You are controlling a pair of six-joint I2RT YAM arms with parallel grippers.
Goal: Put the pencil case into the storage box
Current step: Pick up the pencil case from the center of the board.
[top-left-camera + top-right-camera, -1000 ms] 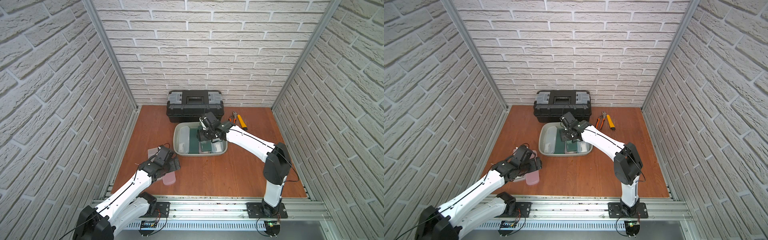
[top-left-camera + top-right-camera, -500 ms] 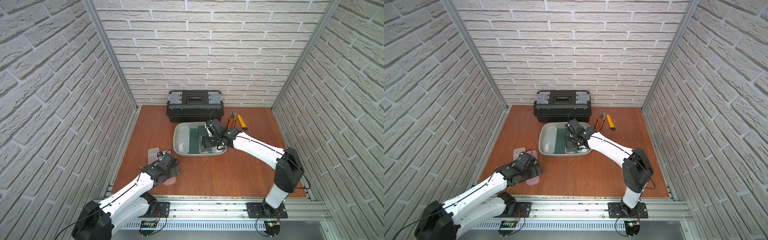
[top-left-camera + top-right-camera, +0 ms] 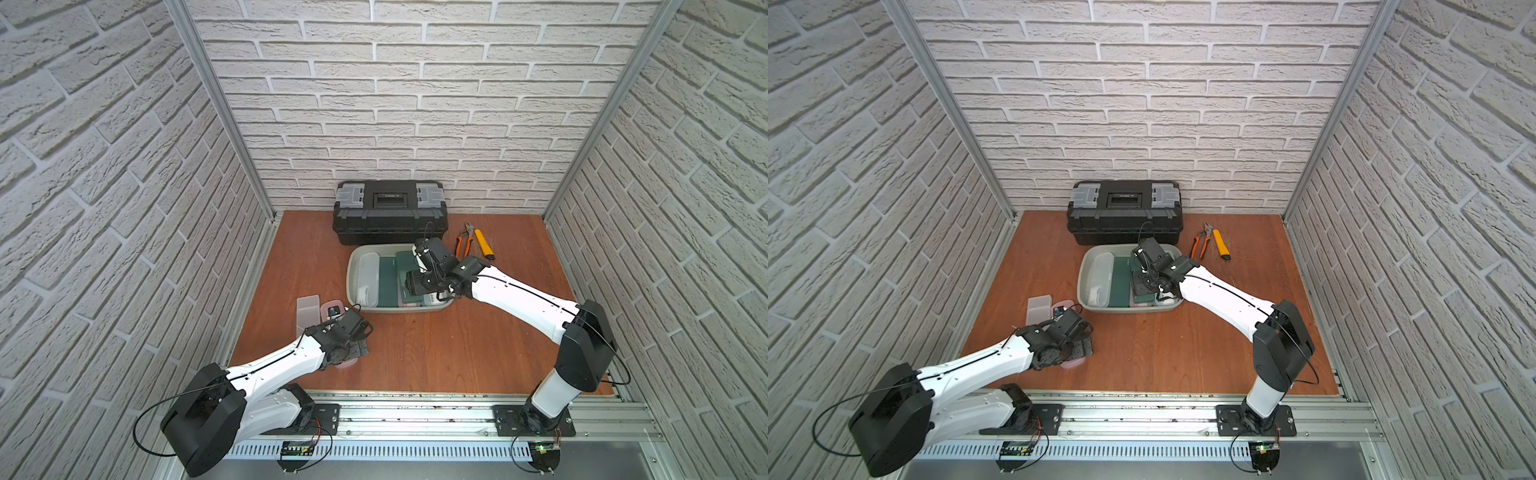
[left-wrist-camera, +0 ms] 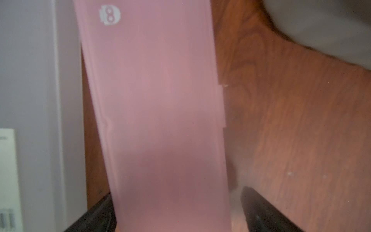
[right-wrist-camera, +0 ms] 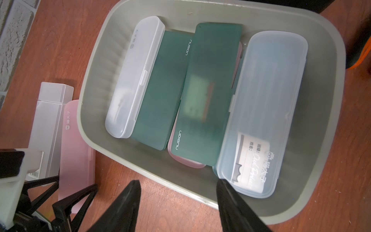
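Observation:
The storage box (image 3: 352,266) (image 3: 1084,270) (image 5: 90,84), a shallow grey-green tub, holds several pencil cases: clear, dark green and pink ones. Another pink pencil case (image 4: 156,96) (image 5: 76,158) (image 3: 348,365) lies flat on the wooden table left of the box. My left gripper (image 3: 351,347) (image 3: 1079,347) (image 4: 176,213) is low over this case and open, one finger on each long side, with a gap at one finger. My right gripper (image 5: 178,194) (image 3: 422,284) (image 3: 1146,284) hovers open over the box's near rim, with nothing between its fingers.
A frosted white case (image 3: 307,309) (image 5: 50,112) lies beside the pink one, near the left wall. A black toolbox (image 3: 390,212) stands right behind the storage box. Orange pliers (image 3: 463,241) and a yellow knife (image 3: 484,245) lie at the back right.
My left gripper has slid along the pink case toward the table's front and sunk lower. My right gripper has drawn back from the box's middle to its near rim.

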